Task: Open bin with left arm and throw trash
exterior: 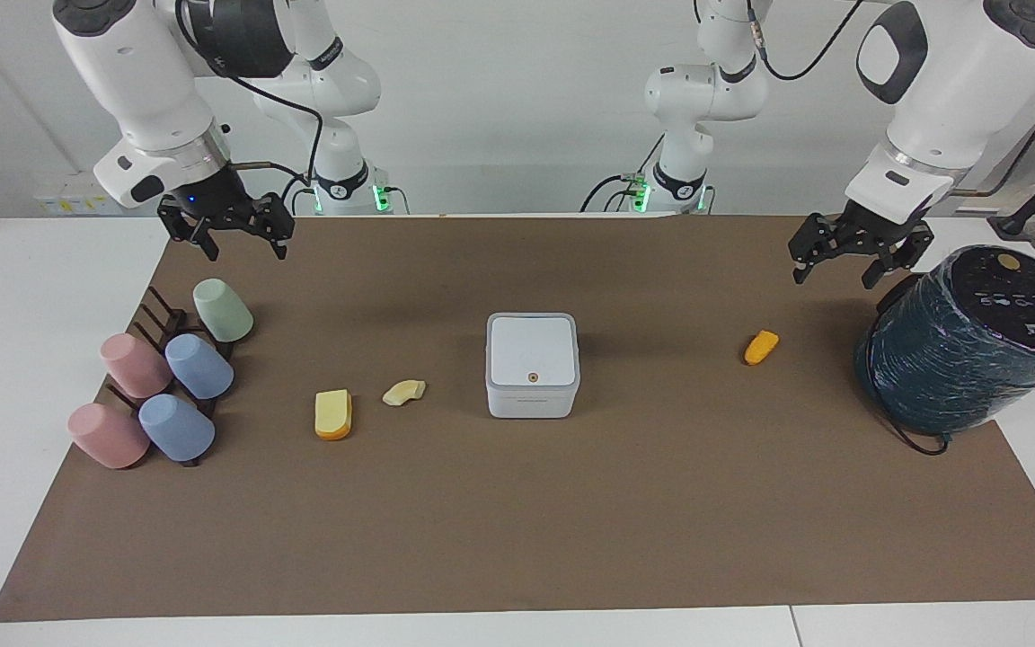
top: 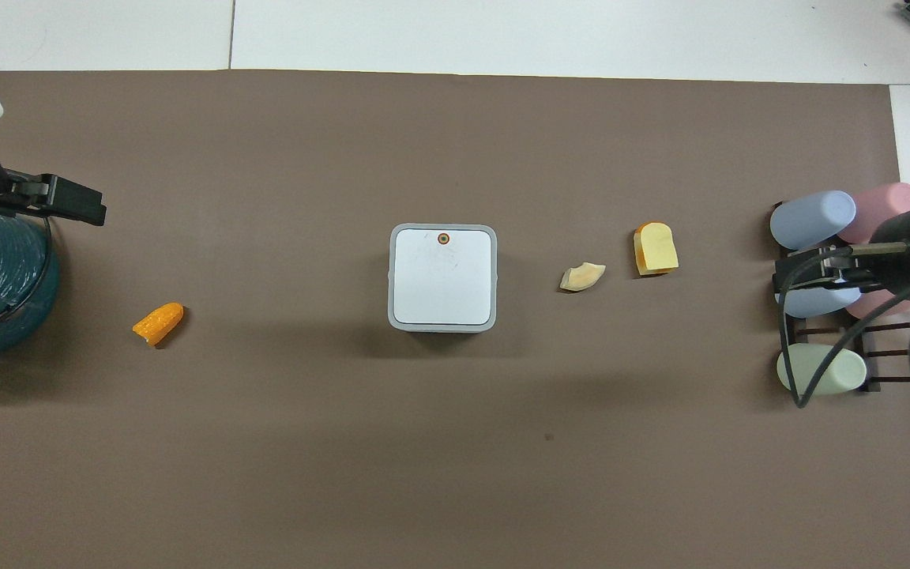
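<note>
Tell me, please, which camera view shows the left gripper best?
The facing view: the left gripper shows whole, raised beside the dark-teal cylinder, its fingers spread apart. The overhead view catches only part of it at the frame's edge, over the cylinder.

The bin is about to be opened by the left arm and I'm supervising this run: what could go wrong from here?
1. The bin stands loose on the mat with its lid shut; pushing at the lid may slide or tip the box instead of opening it.
2. The left gripper hangs beside the teal cylinder; a careless swing could knock it.
3. The small orange piece lies between that gripper and the bin and could be swept away.
</note>
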Controlling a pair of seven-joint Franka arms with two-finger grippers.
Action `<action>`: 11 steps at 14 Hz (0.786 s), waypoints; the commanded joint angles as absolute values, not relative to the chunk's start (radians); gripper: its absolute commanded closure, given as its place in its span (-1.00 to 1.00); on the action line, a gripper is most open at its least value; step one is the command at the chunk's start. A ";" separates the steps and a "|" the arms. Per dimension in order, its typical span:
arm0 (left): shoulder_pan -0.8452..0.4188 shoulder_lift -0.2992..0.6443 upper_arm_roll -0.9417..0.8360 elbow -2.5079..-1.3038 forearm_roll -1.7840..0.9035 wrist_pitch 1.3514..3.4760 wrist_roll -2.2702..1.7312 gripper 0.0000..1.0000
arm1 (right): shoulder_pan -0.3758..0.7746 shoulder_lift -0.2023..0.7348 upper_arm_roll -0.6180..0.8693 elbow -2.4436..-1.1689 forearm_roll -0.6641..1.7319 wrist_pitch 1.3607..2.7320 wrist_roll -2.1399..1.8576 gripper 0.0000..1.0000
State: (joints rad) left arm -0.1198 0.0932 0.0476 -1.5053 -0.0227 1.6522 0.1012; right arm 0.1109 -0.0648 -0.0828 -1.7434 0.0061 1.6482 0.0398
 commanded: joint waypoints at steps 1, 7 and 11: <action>-0.120 0.064 0.046 -1.540 -0.002 1.671 0.117 -1.00 | 0.101 -0.075 -0.083 -1.746 0.005 1.653 0.017 -1.00; -0.124 0.064 0.046 -1.542 -0.002 1.661 0.117 -1.00 | 0.097 -0.052 -0.091 -1.655 -0.038 1.592 0.064 -1.00; -0.126 0.064 0.041 -1.542 -0.002 1.678 0.112 -1.00 | 0.101 -0.052 -0.083 -1.640 -0.061 1.565 0.095 -1.00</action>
State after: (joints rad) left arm -0.1216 0.0931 0.0453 -1.5058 -0.0227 1.6541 0.1048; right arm 0.1013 -0.0639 -0.0905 -1.6641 -0.0375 1.5896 0.0642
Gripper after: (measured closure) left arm 0.000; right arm 0.000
